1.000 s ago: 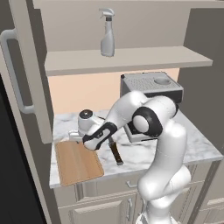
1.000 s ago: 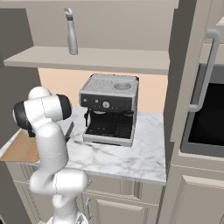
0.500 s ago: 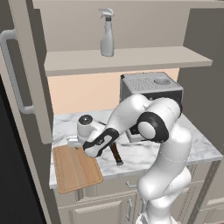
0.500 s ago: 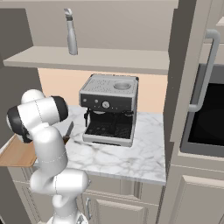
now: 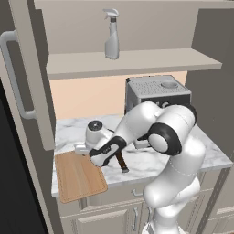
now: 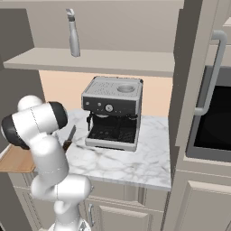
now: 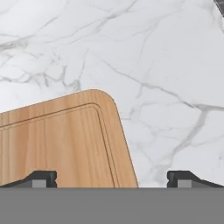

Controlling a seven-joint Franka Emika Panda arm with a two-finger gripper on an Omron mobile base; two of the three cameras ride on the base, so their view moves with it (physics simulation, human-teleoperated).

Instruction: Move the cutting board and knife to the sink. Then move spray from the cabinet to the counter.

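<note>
Tool (image 7: 111,177) released, jaws wide, low over cutting board (image 5: 78,176) corner on counter (image 5: 151,160). Knife (image 5: 120,161) at board's 3 o'clock. Step: board pickup; next, straddle edge, clench.

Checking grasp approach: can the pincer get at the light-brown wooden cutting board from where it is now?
Probably yes. The pincer is open, low over the rounded corner of the light-brown wooden cutting board, one fingertip above wood, the other above the white marble counter. Nothing lies between them; the dark-handled knife lies aside.
</note>
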